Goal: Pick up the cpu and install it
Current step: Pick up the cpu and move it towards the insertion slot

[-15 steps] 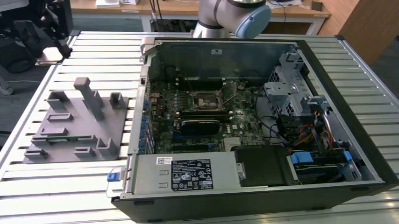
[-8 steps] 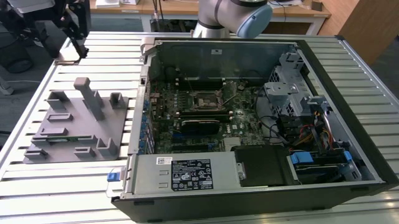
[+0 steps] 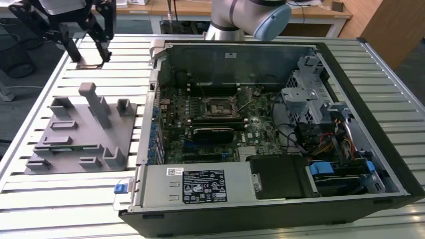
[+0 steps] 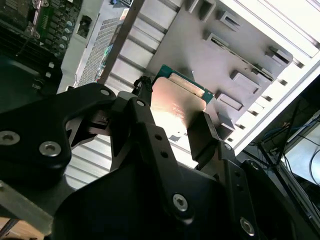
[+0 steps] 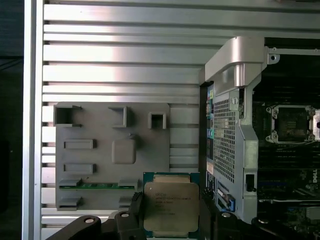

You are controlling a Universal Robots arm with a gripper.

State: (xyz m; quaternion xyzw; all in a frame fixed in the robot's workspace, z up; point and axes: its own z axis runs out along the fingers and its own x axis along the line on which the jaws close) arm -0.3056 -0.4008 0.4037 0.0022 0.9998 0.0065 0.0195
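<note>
Fingers (image 4: 200,140) on cpu (image 4: 177,102) edges, abv jig (image 5: 100,130)

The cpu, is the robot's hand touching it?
Touching. In the second wrist view the hand grips the cpu by two opposite edges, a finger pressed against each side.

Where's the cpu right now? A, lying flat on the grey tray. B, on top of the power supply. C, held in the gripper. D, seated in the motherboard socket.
C: in both wrist views the cpu is clamped in the gripper, held up over the grey tray rather than resting on anything.
</note>
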